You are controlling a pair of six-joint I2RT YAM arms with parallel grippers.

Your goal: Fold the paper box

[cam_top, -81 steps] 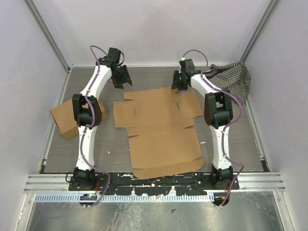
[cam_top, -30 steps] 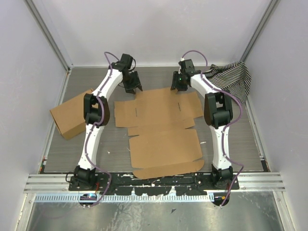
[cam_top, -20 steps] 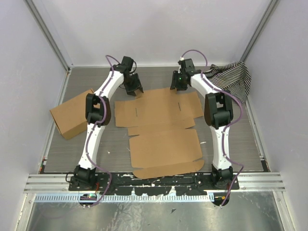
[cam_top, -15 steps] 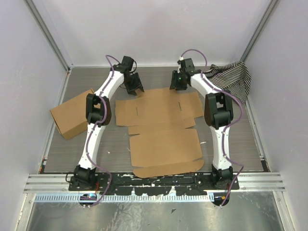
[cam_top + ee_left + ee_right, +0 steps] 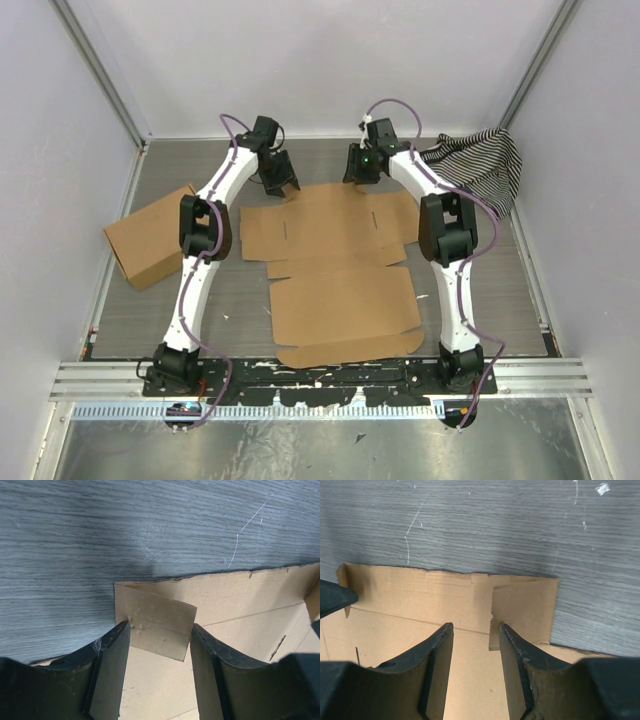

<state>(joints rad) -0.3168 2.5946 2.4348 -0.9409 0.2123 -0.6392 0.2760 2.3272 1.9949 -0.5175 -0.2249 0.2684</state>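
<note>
The paper box [image 5: 340, 300] lies unfolded and flat in the middle of the table, a plain brown die-cut sheet. My left gripper [image 5: 283, 180] hovers at its far left corner. In the left wrist view that gripper [image 5: 159, 626] is open, and a small raised tab [image 5: 155, 625] shows just past its fingertips. My right gripper [image 5: 357, 172] is at the far edge, right of centre. In the right wrist view it [image 5: 476, 627] is open over bare cardboard [image 5: 410, 595], with a folded-over tab [image 5: 525, 607] just beside its right finger [image 5: 512, 650]. Neither gripper holds anything.
A squarer brown cardboard box [image 5: 150, 235] sits at the left, beside the left arm. A black-and-white striped cloth [image 5: 480, 160] lies in the far right corner. Pale walls close in the table on three sides, and a metal rail [image 5: 320, 385] runs along the near edge.
My left gripper has swung right from the far left to the box's far left corner. My right gripper has shifted a little left and back along the far edge. Both jaws stayed open.
</note>
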